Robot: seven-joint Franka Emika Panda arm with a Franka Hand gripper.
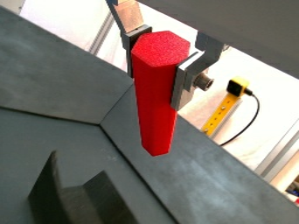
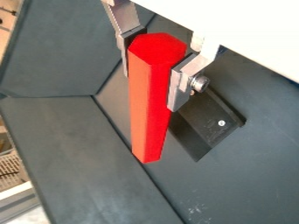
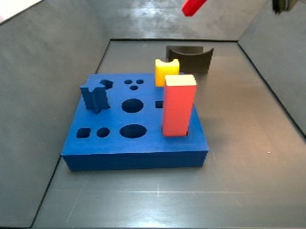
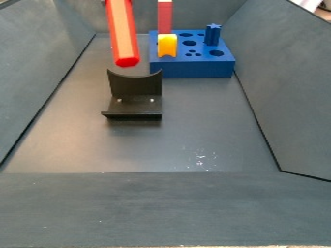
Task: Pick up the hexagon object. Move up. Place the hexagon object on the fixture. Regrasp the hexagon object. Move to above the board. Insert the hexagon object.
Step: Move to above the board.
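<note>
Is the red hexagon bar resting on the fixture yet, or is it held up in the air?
In the air: the end effector grips the hexagon bar above the fixture.

One gripper (image 1: 158, 54) hangs above the table floor, its two silver fingers (image 1: 126, 19) closed on one long red hexagon object (image 1: 156, 92). One dark fixture (image 4: 135, 89) stands on the floor, toward the far edge in a side view. One blue board (image 3: 138, 134) sits mid-table. On it stand three pieces: one red block with a cream top (image 3: 180, 106), one yellow notched piece (image 3: 167, 71) and one blue notched piece (image 3: 96, 96).
</note>
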